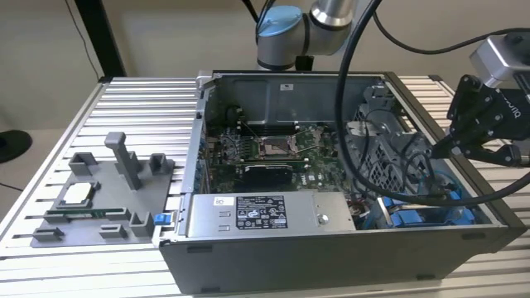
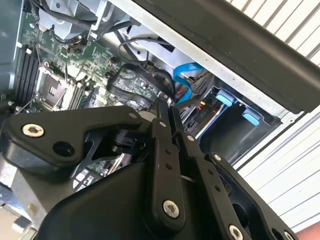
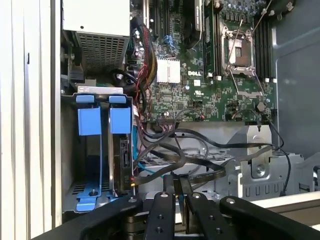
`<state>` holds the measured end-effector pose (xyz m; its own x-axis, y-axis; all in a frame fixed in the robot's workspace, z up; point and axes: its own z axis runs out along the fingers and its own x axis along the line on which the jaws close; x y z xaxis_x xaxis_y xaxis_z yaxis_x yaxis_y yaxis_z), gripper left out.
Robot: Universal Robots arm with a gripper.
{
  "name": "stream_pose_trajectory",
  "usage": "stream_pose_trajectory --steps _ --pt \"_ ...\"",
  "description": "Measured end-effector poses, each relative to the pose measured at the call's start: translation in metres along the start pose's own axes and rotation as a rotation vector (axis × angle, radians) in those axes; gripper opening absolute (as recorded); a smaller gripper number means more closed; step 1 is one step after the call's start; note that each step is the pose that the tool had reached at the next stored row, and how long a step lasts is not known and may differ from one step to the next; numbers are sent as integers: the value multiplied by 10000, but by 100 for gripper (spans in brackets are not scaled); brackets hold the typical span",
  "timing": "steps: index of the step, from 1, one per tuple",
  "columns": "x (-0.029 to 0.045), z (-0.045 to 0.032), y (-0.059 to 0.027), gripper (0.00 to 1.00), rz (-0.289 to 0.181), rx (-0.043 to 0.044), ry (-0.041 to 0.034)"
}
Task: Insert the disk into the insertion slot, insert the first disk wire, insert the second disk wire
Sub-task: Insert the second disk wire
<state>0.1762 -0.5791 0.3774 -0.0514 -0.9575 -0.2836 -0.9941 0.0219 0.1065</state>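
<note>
One end effector (image 1: 436,151) hovers over the open computer case (image 1: 331,261), fingers pressed together with nothing between them. Just below the fingertips (image 3: 172,182) run black cables (image 3: 200,150); beside them sits the insertion slot (image 3: 100,120), blue-railed, with the disk (image 3: 122,160) seated inside.

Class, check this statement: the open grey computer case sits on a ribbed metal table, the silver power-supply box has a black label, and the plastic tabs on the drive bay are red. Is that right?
Not quite: the plastic tabs on the grey metal drive bay are bright blue, as the first wrist view shows. The rest stands: the open grey computer case sits on the ribbed metal table, and the silver power-supply box has a black label.
</note>
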Motion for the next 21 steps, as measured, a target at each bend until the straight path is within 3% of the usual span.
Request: stream_pose_trajectory --steps 4,13,18,21 --pt "-3 2 11 0 2 1 0" --pt "-28 20 195 0 -5 21 3" --pt "-82 -139 213 0 -5 21 5" --pt "-87 -165 220 0 -6 21 6"
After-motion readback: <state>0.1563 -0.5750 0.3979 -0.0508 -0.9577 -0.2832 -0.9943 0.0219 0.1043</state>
